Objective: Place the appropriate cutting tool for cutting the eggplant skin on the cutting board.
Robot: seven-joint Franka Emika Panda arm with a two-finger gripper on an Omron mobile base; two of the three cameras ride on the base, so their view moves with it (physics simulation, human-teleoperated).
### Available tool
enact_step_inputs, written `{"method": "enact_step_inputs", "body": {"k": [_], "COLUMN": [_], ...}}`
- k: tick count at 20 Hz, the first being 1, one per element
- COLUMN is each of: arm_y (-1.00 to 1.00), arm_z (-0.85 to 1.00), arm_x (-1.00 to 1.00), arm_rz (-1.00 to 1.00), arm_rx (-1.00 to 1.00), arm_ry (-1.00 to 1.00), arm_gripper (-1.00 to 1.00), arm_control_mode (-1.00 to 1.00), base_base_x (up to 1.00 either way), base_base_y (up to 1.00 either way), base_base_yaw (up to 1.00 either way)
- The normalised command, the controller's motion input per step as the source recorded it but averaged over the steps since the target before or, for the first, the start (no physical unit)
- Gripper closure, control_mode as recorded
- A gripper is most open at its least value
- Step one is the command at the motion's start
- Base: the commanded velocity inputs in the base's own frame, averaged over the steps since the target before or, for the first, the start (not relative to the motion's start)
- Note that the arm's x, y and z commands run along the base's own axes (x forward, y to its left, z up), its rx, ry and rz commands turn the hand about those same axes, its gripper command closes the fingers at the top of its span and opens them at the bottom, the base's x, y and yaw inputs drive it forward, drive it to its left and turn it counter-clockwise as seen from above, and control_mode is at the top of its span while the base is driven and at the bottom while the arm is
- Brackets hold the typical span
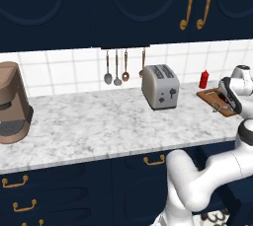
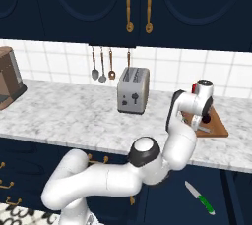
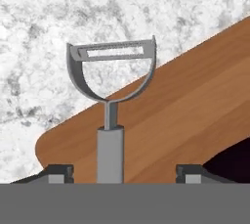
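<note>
Peeler (image 3: 111, 78): grey metal; handle lies on the cutting board (image 3: 195, 105), bladed head overhanging the board's edge above the marble tabletop (image 3: 73, 8). End effector (image 3: 118, 173): fingers spread either side of the handle, not touching it. Eggplant (image 3: 233, 162): dark, on board at lower right. Toaster (image 1: 160, 86): on tabletop, left of board.

navy cabinets (image 1: 138, 3), white tile wall (image 1: 59, 72), marble counter (image 1: 99, 121)

marble counter (image 1: 99, 121) lies open left of the cutting board (image 2: 219, 129); toaster (image 1: 160, 86) and red bottle (image 1: 204, 78) stand near.
</note>
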Motion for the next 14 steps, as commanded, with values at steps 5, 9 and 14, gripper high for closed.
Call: {"method": "enact_step_inputs", "body": {"k": [5, 9, 14], "arm_y": [0.43, 0.79, 0.91], "arm_z": [0.84, 0.52, 0.28], "arm_x": [-0.67, -0.8, -0.96], "arm_rz": [0.01, 0.0, 0.0], "arm_rx": [0.0, 0.0, 0.0], "arm_ry": [-0.16, -0.04, 0.0], "arm_gripper": [-1.0, -1.0, -1.0], "arm_control_mode": [-1.0, -1.0, -1.0], "base_base_x": [0.0, 0.0, 0.0], "base_base_y": [0.0, 0.0, 0.0], "base_base_yaw": [0.0, 0.0, 0.0]}}
